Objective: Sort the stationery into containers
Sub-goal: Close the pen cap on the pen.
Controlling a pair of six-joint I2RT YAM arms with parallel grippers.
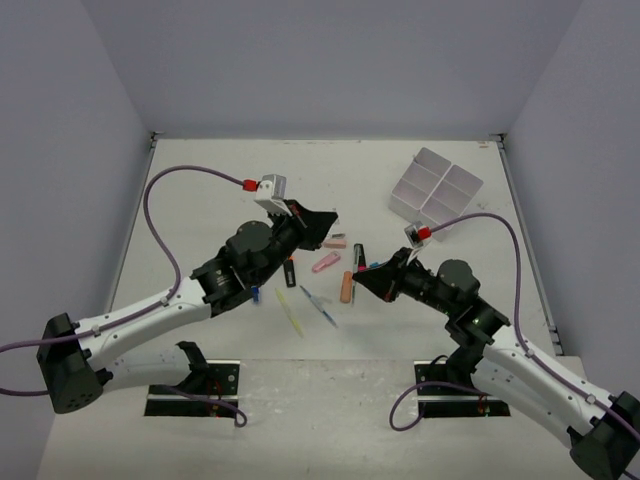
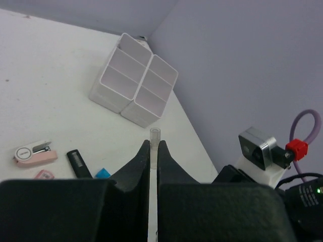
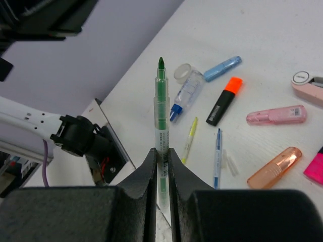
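Our left jaws pinched, seemingly, a clear pen (image 2: 155,136) cap aimed at the tray (image 2: 107,98); our right jaws, a green pen (image 3: 161,101).

The tray (image 1: 435,190) stands at the far right of the table (image 1: 220,190), well apart from the loose pieces (image 1: 346,288), which lie in the middle between the left arm (image 1: 230,270) and the right arm (image 1: 450,285). Among them two thin pens (image 1: 320,307) lie nearest the front, a highlighter (image 1: 291,272) just behind the left one, and a stapler farthest back.
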